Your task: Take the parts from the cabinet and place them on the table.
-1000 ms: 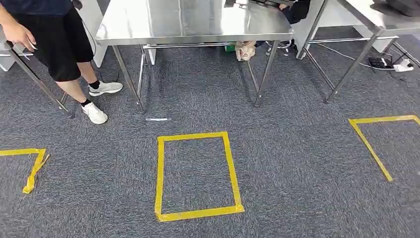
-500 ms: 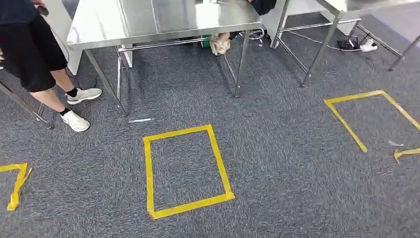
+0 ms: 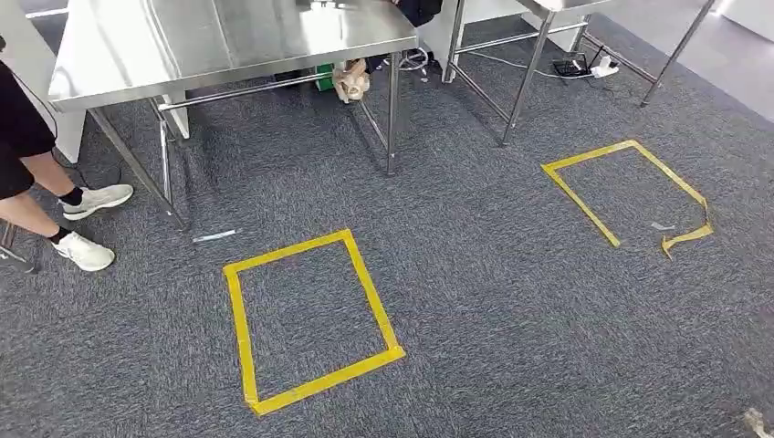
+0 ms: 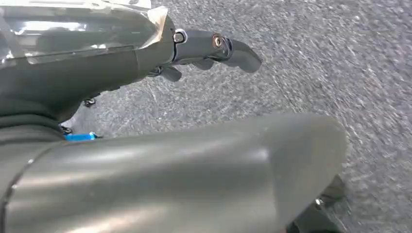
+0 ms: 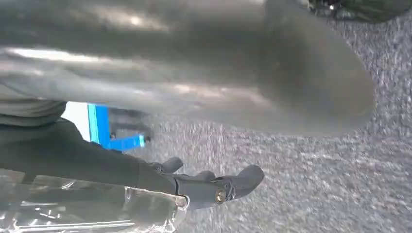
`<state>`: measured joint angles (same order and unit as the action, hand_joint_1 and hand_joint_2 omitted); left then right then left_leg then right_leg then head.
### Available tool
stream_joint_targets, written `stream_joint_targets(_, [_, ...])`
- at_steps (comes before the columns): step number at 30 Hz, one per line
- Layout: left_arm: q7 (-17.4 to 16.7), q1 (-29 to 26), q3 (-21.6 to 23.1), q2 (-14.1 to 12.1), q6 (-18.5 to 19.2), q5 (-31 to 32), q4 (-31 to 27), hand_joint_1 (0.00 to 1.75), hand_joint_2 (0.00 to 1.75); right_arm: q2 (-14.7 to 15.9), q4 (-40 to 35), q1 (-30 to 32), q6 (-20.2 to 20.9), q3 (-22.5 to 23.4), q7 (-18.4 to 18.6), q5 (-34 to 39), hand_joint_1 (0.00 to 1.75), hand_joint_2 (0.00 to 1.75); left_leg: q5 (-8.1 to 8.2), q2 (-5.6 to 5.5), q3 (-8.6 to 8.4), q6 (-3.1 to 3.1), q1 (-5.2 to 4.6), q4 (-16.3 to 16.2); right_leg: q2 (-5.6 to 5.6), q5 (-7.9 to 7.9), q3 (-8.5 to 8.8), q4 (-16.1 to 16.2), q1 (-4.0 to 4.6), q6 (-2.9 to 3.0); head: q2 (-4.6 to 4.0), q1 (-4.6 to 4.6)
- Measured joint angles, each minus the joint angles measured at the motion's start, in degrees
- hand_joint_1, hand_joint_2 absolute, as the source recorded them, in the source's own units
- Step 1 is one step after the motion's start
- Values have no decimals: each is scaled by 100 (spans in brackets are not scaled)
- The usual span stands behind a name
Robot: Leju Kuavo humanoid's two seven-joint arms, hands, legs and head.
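Left robot hand [image 4: 209, 48]: hangs over grey carpet [image 3: 511, 301], dark fingers loosely extended and apart, nothing in them. Right robot hand [image 5: 214, 187]: the same, fingers apart over carpet, holding nothing. No cabinet or parts visible, so their place cannot be told.

Floor, near centre: a closed rectangle of yellow tape [image 3: 306, 319]; open carpet on all its sides. A second yellow tape outline [image 3: 621, 187] lies far right, one end peeled and curled. A small pale strip [image 3: 214, 236] lies on the carpet just beyond the near rectangle, to the left.

Far left: steel table [image 3: 228, 41], top bare where visible, legs and crossbar edging the open carpet. Second table's legs [image 3: 525, 78] far right; power strip [image 3: 584, 66] beyond. A person's legs in white shoes [image 3: 87, 251] at the left edge.
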<state>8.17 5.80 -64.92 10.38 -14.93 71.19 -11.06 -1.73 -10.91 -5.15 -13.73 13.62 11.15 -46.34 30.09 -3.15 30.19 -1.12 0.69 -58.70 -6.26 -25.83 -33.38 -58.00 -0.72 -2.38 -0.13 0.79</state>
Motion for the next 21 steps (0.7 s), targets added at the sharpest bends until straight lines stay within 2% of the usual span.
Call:
stream_joint_targets(1, [-4, -1, -2, -2, 0, 0, 0, 0, 0, 0, 2, 25, 0, 4, 0, 9, 0, 0, -31, 62, -3, -44, 4, 22, -60, 24, -55, 11, 0, -40, 0, 4])
stream_joint_targets(2, [-7, 6, -2, 11, 9, 6, 2, 0, 0, 14, 2, 35, -2, 22, 0, 17, 0, 0, -91, 161, 6, -102, 61, 61, -8, 13, -79, -57, 4, -51, 0, 0])
stream_joint_targets(3, [-7, 15, -2, 2, 9, 7, 0, 0, 0, -11, 4, 42, -2, 35, 0, 17, 0, 0, -106, 195, -10, -135, 50, 76, 262, -112, -168, -215, 23, -43, 0, 32])
stream_joint_targets(4, [-7, 12, -2, 2, 15, 9, 2, 0, 0, -7, 2, 28, -2, 50, 0, 20, 0, 0, -120, 293, 9, -156, 44, 75, 435, -353, -366, -605, 20, -15, 0, 88])
stream_joint_targets(6, [-7, -16, -2, 9, 13, 9, 2, 0, 0, 0, 2, 10, -2, 72, 0, 20, 0, 0, -123, 464, 41, -159, 29, 71, 536, -728, -758, -1491, 1, -15, 0, 83])
stream_joint_targets(7, [-9, -20, -2, 7, 13, 9, 2, 0, 0, -4, 4, 21, -2, 79, 0, 20, 0, 0, -123, 551, 50, -158, 30, 69, 558, -814, -887, -1823, -16, -53, 0, 96])
stream_joint_targets(8, [-9, -18, -2, 7, 13, 9, 2, 0, 0, -2, 4, 40, -2, 81, 0, 22, 0, 0, -122, 621, 49, -157, 36, 69, 572, -780, -859, -1807, -40, -103, 0, 87])
stream_joint_targets(9, [-9, -12, -2, 9, 13, 11, 2, 0, 0, 2, 4, 57, -2, 83, 0, 26, 0, 0, -118, 690, 42, -149, 46, 68, 598, -645, -665, -1500, -62, -179, 0, 94])
stream_joint_targets(10, [-9, -6, -2, 11, 13, 15, 2, 0, 0, 7, 4, 57, -2, 83, 0, 35, 0, 0, -109, 746, 31, -129, 57, 67, 654, -466, -395, -1011, -76, -248, 0, 92])
stream_joint_targets(11, [-9, -2, -2, 11, 15, 15, 2, 0, 0, 13, 4, 51, -2, 85, -4, 35, 0, 0, -96, 806, 11, -100, 67, 67, 781, -278, -66, -417, -91, -303, 0, 94])
stream_joint_targets(12, [-9, 1, 0, 4, 13, 17, 0, 0, 0, 4, 4, 36, 0, 85, -9, 35, 0, 0, -80, 855, -6, -53, 32, 66, 1099, -194, 160, 16, -85, -287, 0, 116])
stream_joint_targets(13, [-7, -1, 0, 11, 15, 20, 2, 0, 0, 11, 4, 17, 15, 85, -11, 35, 0, 0, -53, 915, -25, 6, 1, 52, 1040, -145, 174, 8, -17, -214, 0, 114])
stream_joint_targets(14, [-4, 0, 0, 7, 13, 24, 2, 0, 0, 4, 4, 17, 15, 87, -15, 35, 0, 0, -60, 948, -32, 33, -1, 58, 982, -142, 150, -13, -18, -164, 0, 72])
stream_joint_targets(16, [7, 21, 2, 4, 15, 24, 2, 0, 0, 4, 4, 46, 22, 92, -20, 37, 0, 0, -72, 1048, -80, 96, 9, 107, 876, -132, 59, -14, 6, -99, 0, 66])
stream_joint_targets(17, [11, 29, 7, 11, 15, 28, 2, 0, 0, 9, 4, 48, 22, 94, -20, 37, 0, 0, -33, 1049, -74, 144, 24, 102, 804, -101, 136, 21, -64, -32, 0, 70])
stream_joint_targets(18, [11, 36, 11, 4, 17, 44, 0, 0, 0, -7, 4, 59, 22, 94, -20, 42, 0, 0, 81, 757, -18, 172, 52, -24, 744, -96, 131, 32, -108, -1, 0, 44])
stream_joint_targets(19, [9, 34, 13, 4, 22, 68, 2, 0, 0, 4, 7, 53, 24, 96, -22, 42, 0, 0, 308, 528, 118, 161, 59, -353, 700, -81, 124, 30, -106, 75, 0, 13])
stream_joint_targets(20, [-13, 22, 13, 4, 24, 74, 2, 0, 0, -4, 7, 34, 30, 96, -24, 39, 0, 0, 545, 404, 322, 155, 57, -806, 639, -75, 114, 30, -92, 124, 0, 9])
stream_joint_targets(21, [-35, 6, 13, 2, 28, 74, 2, 0, 0, -11, 7, 24, 37, 96, -24, 39, 0, 0, 732, 346, 532, 151, 52, -1246, 568, -77, 103, 29, -78, 127, 0, 2])
